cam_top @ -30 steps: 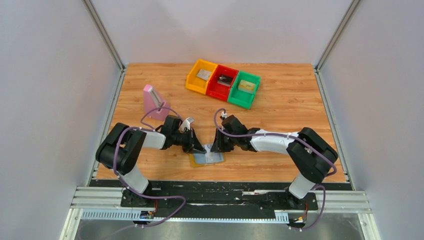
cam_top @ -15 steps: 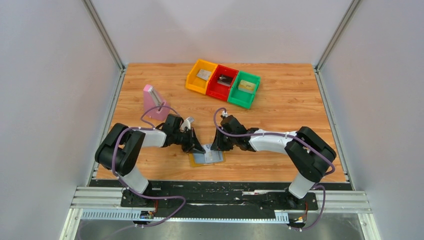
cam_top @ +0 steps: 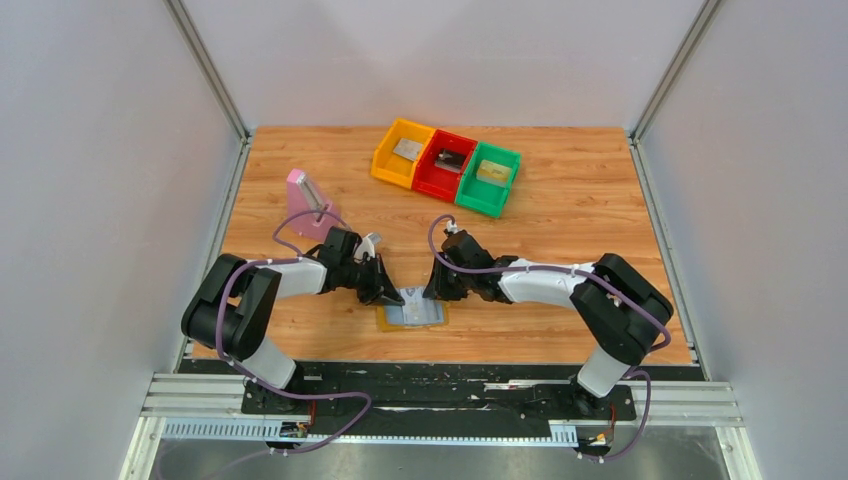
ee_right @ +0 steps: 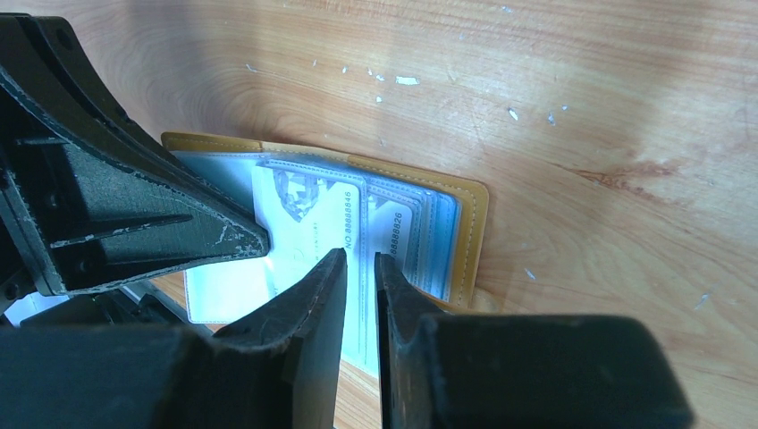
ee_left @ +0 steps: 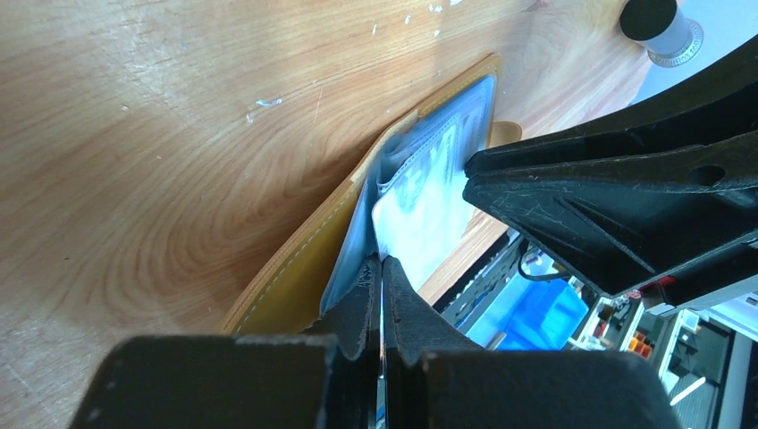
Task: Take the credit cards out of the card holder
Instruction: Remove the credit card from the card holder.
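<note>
At the table's near edge, between your two arms, the card holder [cam_top: 412, 313] lies open, blue sleeves up.
Your left gripper [ee_left: 380, 264], jaws pressed together, bears on the holder's left side. Your right gripper [ee_right: 360, 259], jaws narrowly apart, sits over a pale card [ee_right: 313, 219] in the sleeves; gripped or not, I can't tell. You seem to be fishing it out, which next calls for a firm pinch and a straight pull. Since a second ago, your left elbow has swung outward and the right jaws have narrowed slightly.

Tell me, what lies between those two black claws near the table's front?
The card holder, lying open with its light blue inside up, sits between the left gripper and right gripper; the top view shows it.
</note>
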Robot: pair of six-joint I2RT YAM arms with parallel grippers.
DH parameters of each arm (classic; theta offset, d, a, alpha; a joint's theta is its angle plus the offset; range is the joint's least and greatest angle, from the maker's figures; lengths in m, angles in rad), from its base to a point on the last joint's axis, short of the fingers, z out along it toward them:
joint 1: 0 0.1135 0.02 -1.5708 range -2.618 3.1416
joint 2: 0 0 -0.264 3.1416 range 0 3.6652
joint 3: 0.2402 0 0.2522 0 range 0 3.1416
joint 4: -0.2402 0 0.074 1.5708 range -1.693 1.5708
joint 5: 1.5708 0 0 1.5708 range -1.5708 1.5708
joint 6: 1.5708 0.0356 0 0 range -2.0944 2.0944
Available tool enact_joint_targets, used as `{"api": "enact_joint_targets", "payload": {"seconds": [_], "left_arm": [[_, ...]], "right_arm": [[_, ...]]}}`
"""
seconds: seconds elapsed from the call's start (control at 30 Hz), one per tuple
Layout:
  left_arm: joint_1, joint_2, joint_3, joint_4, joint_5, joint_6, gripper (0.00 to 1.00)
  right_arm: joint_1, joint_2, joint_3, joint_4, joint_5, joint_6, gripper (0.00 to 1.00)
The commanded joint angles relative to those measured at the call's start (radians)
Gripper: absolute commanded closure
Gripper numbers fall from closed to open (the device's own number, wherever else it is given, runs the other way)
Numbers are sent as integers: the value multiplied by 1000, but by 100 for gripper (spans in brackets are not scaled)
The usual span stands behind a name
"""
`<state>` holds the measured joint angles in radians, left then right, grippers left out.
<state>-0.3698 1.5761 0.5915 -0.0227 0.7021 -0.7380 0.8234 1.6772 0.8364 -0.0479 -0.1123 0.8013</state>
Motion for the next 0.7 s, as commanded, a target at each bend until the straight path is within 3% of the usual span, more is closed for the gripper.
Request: {"api": "enact_joint_targets", "payload": {"seconds": [0.0, 0.27, 0.67], "left_arm": [[13, -26, -4, 9, 10, 25, 100], [1, -7, -19, 128, 73, -28, 100], [-31, 38, -7, 130, 60, -31, 100]], "right_arm": [[-3, -16, -25, -106, 54, -36, 80], [15, -139, 3, -17, -87, -63, 78], [22, 5, 17, 24, -129, -30, 79]]}}
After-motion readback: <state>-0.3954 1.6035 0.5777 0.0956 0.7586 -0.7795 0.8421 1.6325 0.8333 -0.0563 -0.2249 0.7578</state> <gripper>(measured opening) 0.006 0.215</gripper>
